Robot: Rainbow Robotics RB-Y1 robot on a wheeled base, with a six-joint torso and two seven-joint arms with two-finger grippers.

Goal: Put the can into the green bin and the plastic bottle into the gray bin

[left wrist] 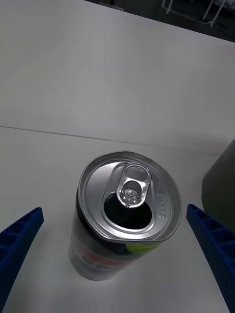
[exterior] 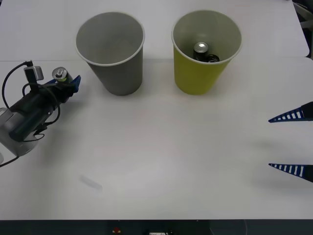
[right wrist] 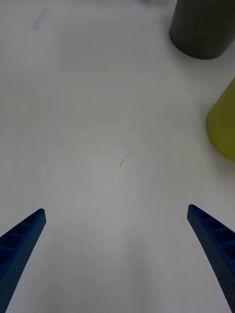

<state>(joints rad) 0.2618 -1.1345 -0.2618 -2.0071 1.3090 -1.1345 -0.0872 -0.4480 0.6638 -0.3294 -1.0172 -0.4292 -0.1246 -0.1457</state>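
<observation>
Front view: at left, the left tool (exterior: 70,84) sits spread around the can (exterior: 60,75) on the desk (exterior: 161,147), left of the gray bin (exterior: 117,73); the green bin (exterior: 203,73) holds dark cans. The right tool (exterior: 292,142) gapes empty at right (idle). Left wrist view: the can (left wrist: 122,215) stands ungripped between the fingers (left wrist: 19,234).

Quick headcount: two bins on the surface, the gray bin (exterior: 110,51) at about 11 o'clock and the green bin (exterior: 206,51) at about 1 o'clock, standing side by side but apart. Cans: three that I can make out. One is the can (exterior: 60,74) out at 9 o'clock, opened, standing between the left gripper's (exterior: 71,84) spread jaws; I can't tell if they touch it. The other two are dark cans (exterior: 205,52) lying inside the green bin. Grippers: two, the right gripper (exterior: 283,142) sitting at 3 o'clock with its jaws wide apart.
</observation>
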